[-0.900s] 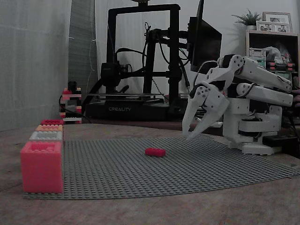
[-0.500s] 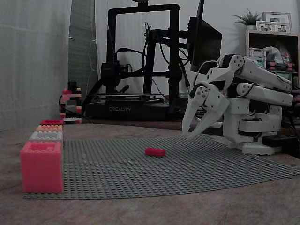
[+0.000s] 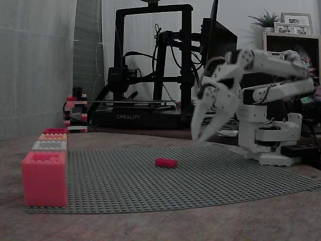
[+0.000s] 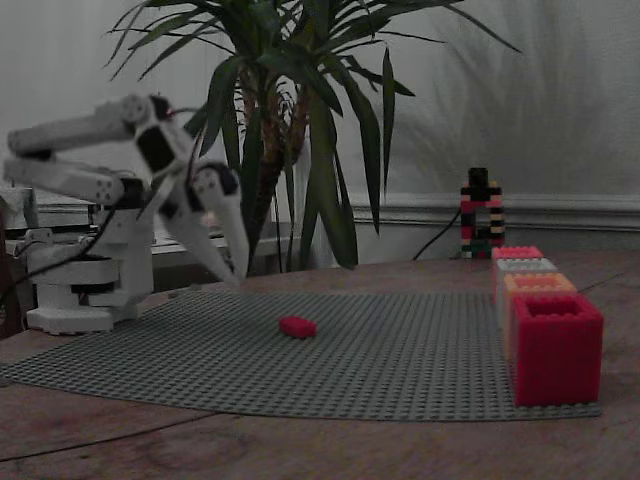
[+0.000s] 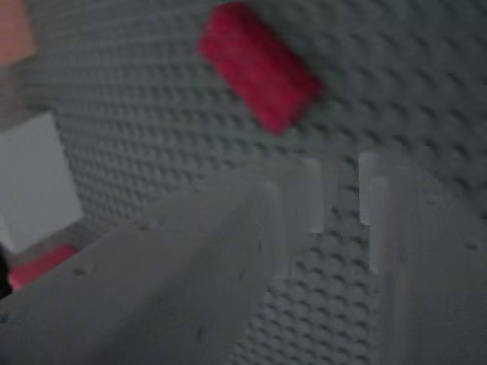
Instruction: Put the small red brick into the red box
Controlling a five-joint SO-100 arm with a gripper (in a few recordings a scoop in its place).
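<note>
1 small red brick (image 3: pixel 166 162) is seen lying flat on the grey studded baseplate (image 3: pixel 150 186), roughly mid-plate in both fixed views and touched by nothing. The jaws (image 3: pixel 203 131) are held up in the air over the plate's arm-side edge, tips pointed down – parted, nothing gripped. In a fixed view (image 4: pixel 232 262) the same released pose is shown, with the brick (image 4: pixel 297 326) below and a little toward the boxes. In the wrist view the brick (image 5: pixel 259 65) is caught blurry past the 2 pale fingertips (image 5: pixel 310 194), well clear of them.

4 boxes are lined up along 1 edge of the plate: a pink-coral box (image 3: pixel 44 178) nearest the camera, then a grey box, an orange box (image 3: pixel 52 137), and the red box (image 3: pixel 55 130) at the far end – well apart from the brick.
</note>
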